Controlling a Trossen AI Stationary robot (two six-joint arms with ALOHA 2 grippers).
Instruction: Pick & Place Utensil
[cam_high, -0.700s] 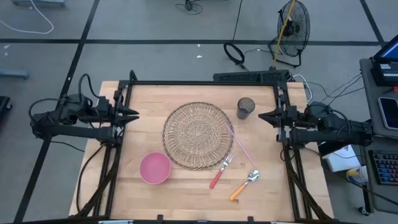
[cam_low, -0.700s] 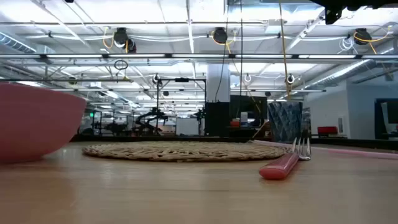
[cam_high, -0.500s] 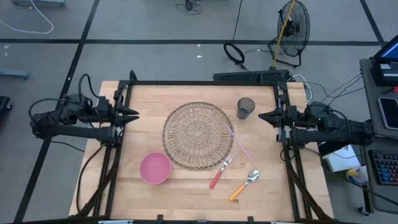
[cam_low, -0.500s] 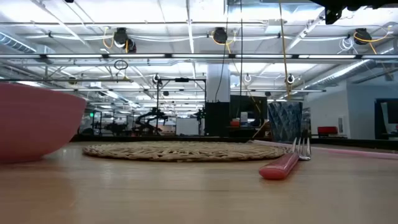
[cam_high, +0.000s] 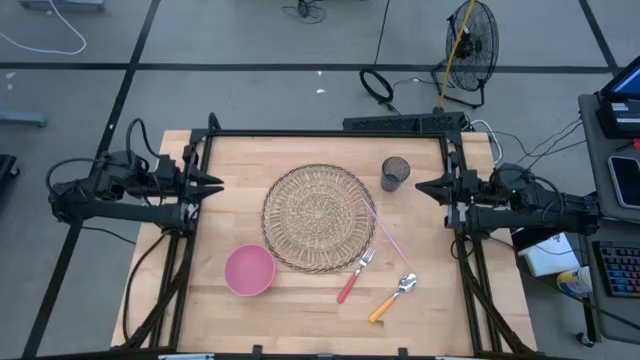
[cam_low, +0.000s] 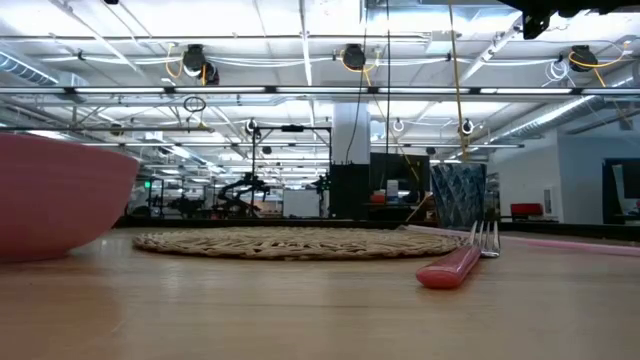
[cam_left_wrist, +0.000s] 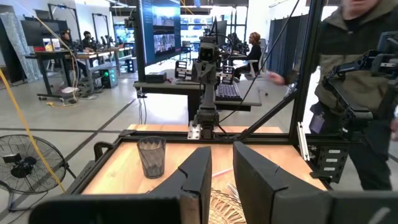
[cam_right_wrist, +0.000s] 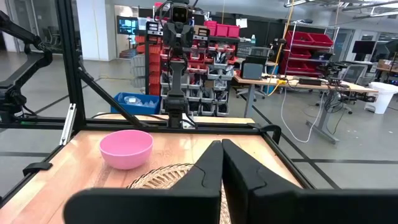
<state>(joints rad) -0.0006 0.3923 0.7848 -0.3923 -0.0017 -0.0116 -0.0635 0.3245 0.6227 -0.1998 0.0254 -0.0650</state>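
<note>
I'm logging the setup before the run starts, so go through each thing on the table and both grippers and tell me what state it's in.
Fork: flat on the table, tines at the woven mat's edge.
Spoon: flat on the table, unheld.
Pink bowl: upright, empty.
Dark cup: upright, beside the mat.
Pink straw: lying partly on the mat.
Left gripper: slightly open, empty, at the table's left edge.
Right gripper: shut, empty, at the right edge.

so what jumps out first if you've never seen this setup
A big round woven placemat fills the middle of the wooden table, with a pink bowl at its near-left edge. A red-handled fork and an orange-handled spoon lie near-right of it, a dark cup at the far right. The left gripper and right gripper wait at opposite table edges, holding nothing.
</note>
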